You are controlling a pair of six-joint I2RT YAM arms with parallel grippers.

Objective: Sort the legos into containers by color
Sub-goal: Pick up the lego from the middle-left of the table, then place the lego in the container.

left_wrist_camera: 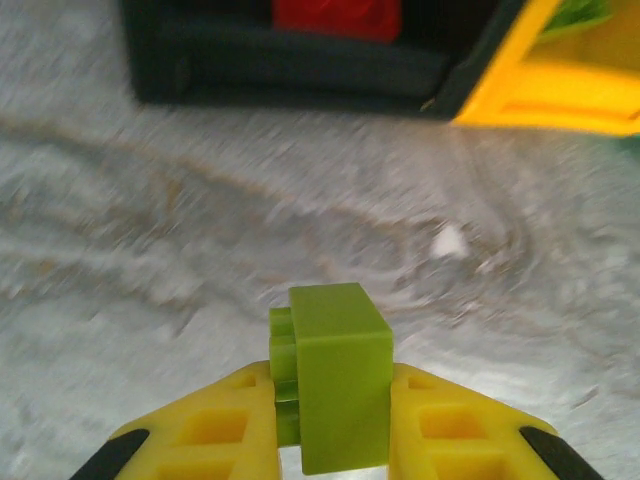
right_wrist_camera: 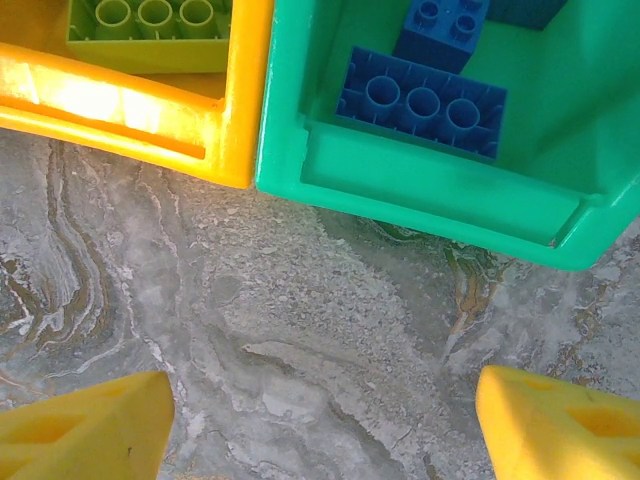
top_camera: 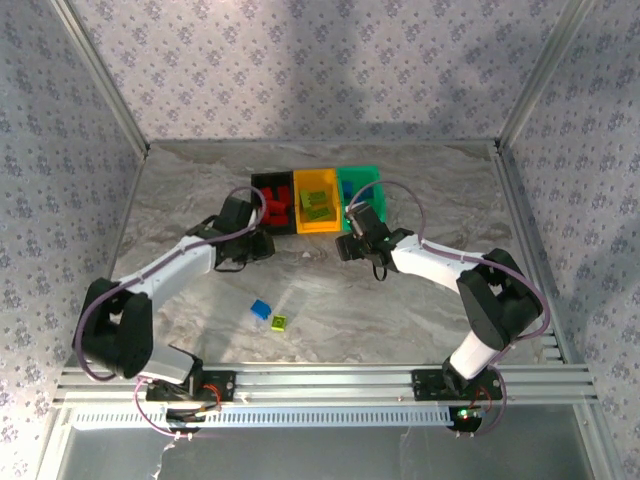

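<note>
My left gripper point(left_wrist_camera: 330, 385) is shut on a yellow-green lego point(left_wrist_camera: 340, 345), held just above the marble in front of the black bin point(left_wrist_camera: 290, 62), which has a red lego point(left_wrist_camera: 338, 15) in it. From above, the left gripper point(top_camera: 262, 243) sits below the black bin point(top_camera: 262, 185). The right gripper point(right_wrist_camera: 325, 425) is open and empty over bare table, in front of the green bin point(right_wrist_camera: 440, 190), which holds blue legos point(right_wrist_camera: 425, 100). The orange-yellow bin point(right_wrist_camera: 130, 110) holds a yellow-green lego point(right_wrist_camera: 150, 25). A blue lego point(top_camera: 261, 310) and a yellow-green lego point(top_camera: 280, 322) lie loose nearer the arm bases.
The three bins stand joined in a row at the back middle of the marble table point(top_camera: 420, 200). Metal frame posts and patterned walls close in the left, right and back sides. A rail point(top_camera: 320, 382) runs along the near edge.
</note>
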